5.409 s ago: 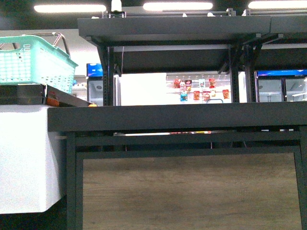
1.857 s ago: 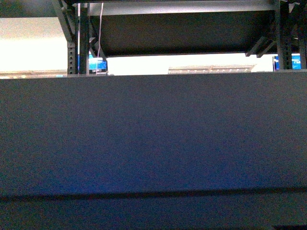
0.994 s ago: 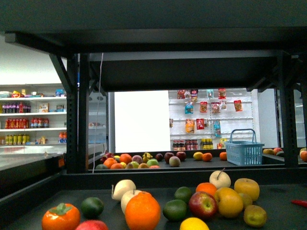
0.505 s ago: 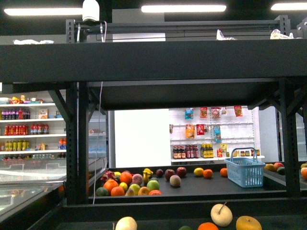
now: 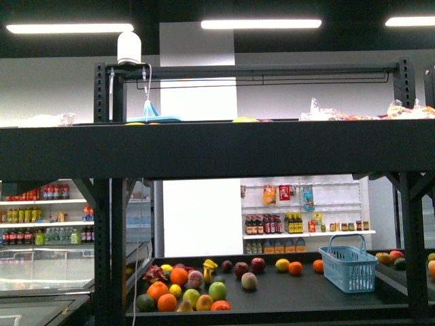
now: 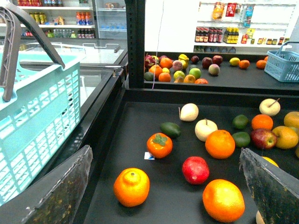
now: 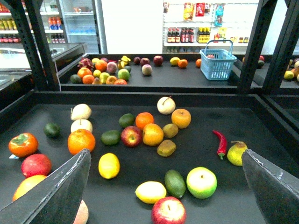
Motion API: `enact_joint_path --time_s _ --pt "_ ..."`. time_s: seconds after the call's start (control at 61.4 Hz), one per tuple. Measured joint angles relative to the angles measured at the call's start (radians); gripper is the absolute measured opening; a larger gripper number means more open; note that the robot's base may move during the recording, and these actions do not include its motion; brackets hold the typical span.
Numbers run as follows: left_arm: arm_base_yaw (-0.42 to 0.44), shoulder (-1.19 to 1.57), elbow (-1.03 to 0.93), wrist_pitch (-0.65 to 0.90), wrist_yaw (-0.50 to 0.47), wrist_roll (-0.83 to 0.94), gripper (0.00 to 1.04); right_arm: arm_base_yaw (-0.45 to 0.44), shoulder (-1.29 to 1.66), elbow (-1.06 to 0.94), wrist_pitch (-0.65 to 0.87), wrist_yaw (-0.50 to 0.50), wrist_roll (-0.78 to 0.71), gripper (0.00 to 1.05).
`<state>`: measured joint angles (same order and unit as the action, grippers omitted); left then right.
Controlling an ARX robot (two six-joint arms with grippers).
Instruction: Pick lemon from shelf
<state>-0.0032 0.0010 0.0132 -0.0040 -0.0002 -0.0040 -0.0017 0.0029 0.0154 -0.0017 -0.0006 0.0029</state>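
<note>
Dark ceiling (image 5: 340,10) seen at 12 o'clock, lit by three long strip lights (image 5: 260,24) spread from 11 to 1 o'clock. Pale grey-white wall (image 5: 54,88) seen beneath. Bright white panel (image 5: 200,217) set at centre back. White wall shelves (image 5: 299,234) at 4 o'clock, stocked with dark bottles (image 5: 272,224); hanging packets (image 5: 285,193) pinned above. More stocked shelves (image 5: 44,202) at 8 o'clock, glass-topped freezer chest (image 5: 41,272) placed below them.

We face the shelf (image 5: 217,151) level in front; both wrist cameras look down into it, overlapping.
</note>
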Motion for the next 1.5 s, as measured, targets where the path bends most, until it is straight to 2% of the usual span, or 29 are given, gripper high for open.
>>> enact_joint_path --time_s 0.261,0.31,0.358,0.472,0.505,0.587,0.668,0.717,0.815,0.912,1.059,1.271,1.499 --pt "0.0 0.002 0.0 -0.004 -0.003 -0.004 0.97 0.0 0.0 0.0 0.0 0.0 0.0 0.97" --pt "-0.01 0.036 0.029 -0.093 -0.037 -0.085 0.97 0.0 0.0 0.0 0.0 0.0 0.0 0.97" --pt "-0.006 0.104 0.055 -0.163 -0.021 -0.207 0.97 0.0 0.0 0.0 0.0 0.0 0.0 0.97" --pt "0.01 0.224 0.103 -0.152 0.04 -0.408 0.97 0.0 0.0 0.0 0.0 0.0 0.0 0.97" --pt "0.037 0.274 0.135 -0.128 0.086 -0.466 0.97 0.0 0.0 0.0 0.0 0.0 0.0 0.97" --pt "0.196 0.493 0.301 -0.033 0.282 -0.616 0.97 0.0 0.0 0.0 0.0 0.0 0.0 0.97" --pt "0.331 0.661 0.438 -0.001 0.432 -0.718 0.97 0.0 0.0 0.0 0.0 0.0 0.0 0.97" --pt "0.415 0.78 0.529 0.026 0.506 -0.792 0.97 0.0 0.0 0.0 0.0 0.0 0.0 0.97" --pt "0.514 0.987 0.678 0.079 0.57 -0.887 0.97 0.0 0.0 0.0 0.0 0.0 0.0 0.97" --pt "0.554 1.189 0.814 0.129 0.58 -0.977 0.97 0.0 0.0 0.0 0.0 0.0 0.0 0.97" --pt "0.568 1.367 0.925 0.174 0.585 -1.061 0.97 0.0 0.0 0.0 0.0 0.0 0.0 0.97" --pt "0.633 1.562 1.116 0.162 0.587 -1.104 0.97 0.0 0.0 0.0 0.0 0.0 0.0 0.97" --pt "0.64 1.693 1.241 0.122 0.571 -1.108 0.97 0.0 0.0 0.0 0.0 0.0 0.0 0.97"
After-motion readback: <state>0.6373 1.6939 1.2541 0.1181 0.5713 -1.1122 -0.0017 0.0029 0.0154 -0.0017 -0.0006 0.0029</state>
